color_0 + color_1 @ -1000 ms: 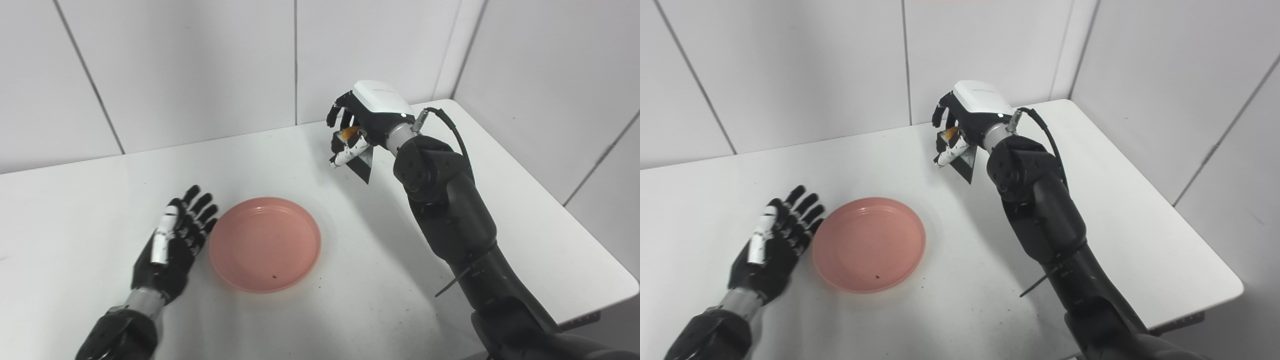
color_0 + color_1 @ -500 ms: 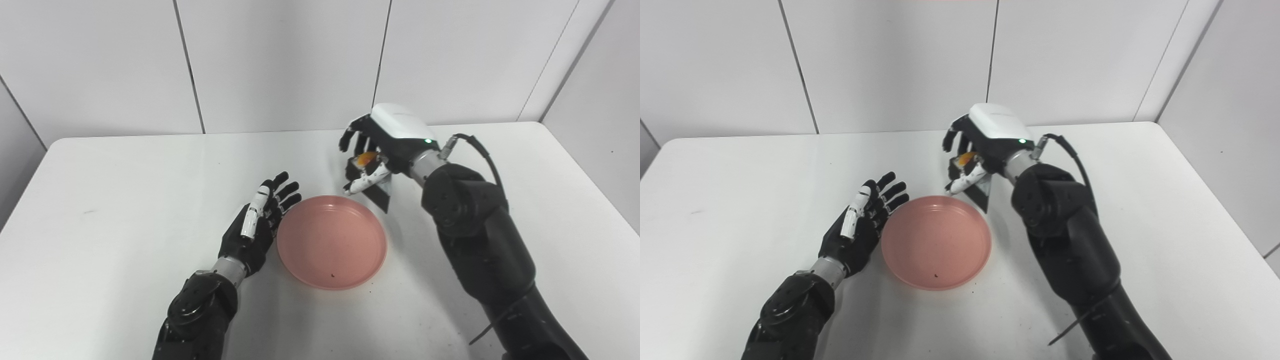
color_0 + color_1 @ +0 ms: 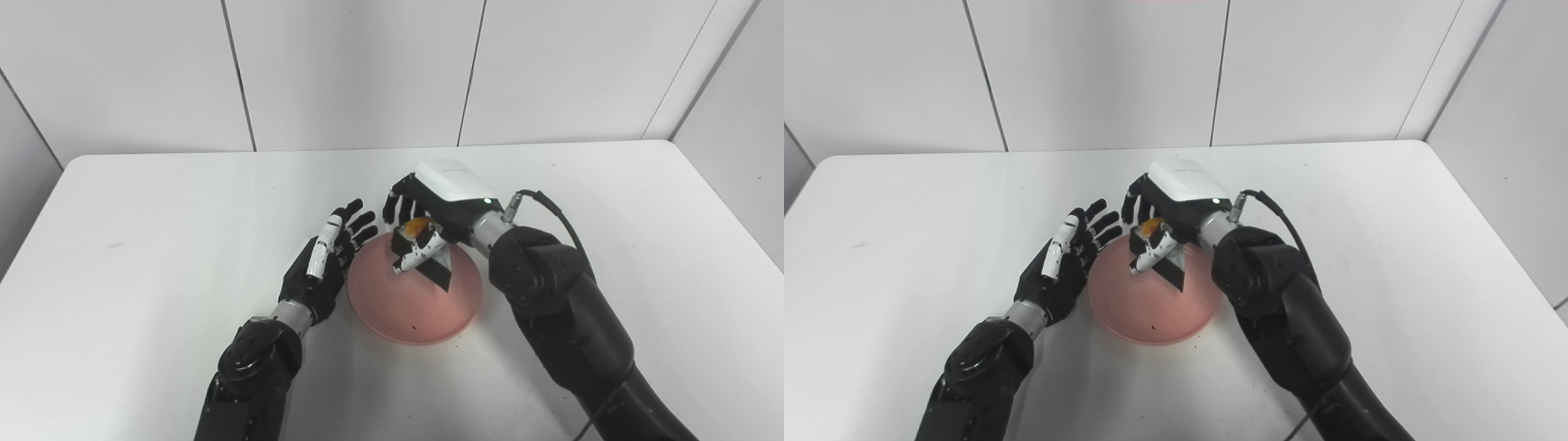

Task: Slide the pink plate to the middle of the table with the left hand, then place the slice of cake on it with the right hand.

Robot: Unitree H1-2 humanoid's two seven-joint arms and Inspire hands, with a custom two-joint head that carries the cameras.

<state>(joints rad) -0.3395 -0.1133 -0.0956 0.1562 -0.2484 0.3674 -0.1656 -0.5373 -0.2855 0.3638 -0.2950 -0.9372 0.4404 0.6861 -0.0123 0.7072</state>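
Plate-slide apparently done, pink plate (image 3: 410, 303) near mid-table (image 3: 153, 202) beside left hand (image 3: 324, 269) with fingers spread and empty; slice of cake (image 3: 422, 254) clamped in right hand (image 3: 429, 214) just over plate, release remaining.

The round pink plastic plate (image 3: 392, 306) under the right hand (image 3: 438, 205) looks smooth with a soft sheen. That hand has a glossy white plastic back shell over matt black fingers. The flat white counter (image 3: 153, 245) is smooth and matt. The dark wedge-shaped cake slice (image 3: 429, 260) looks dull.
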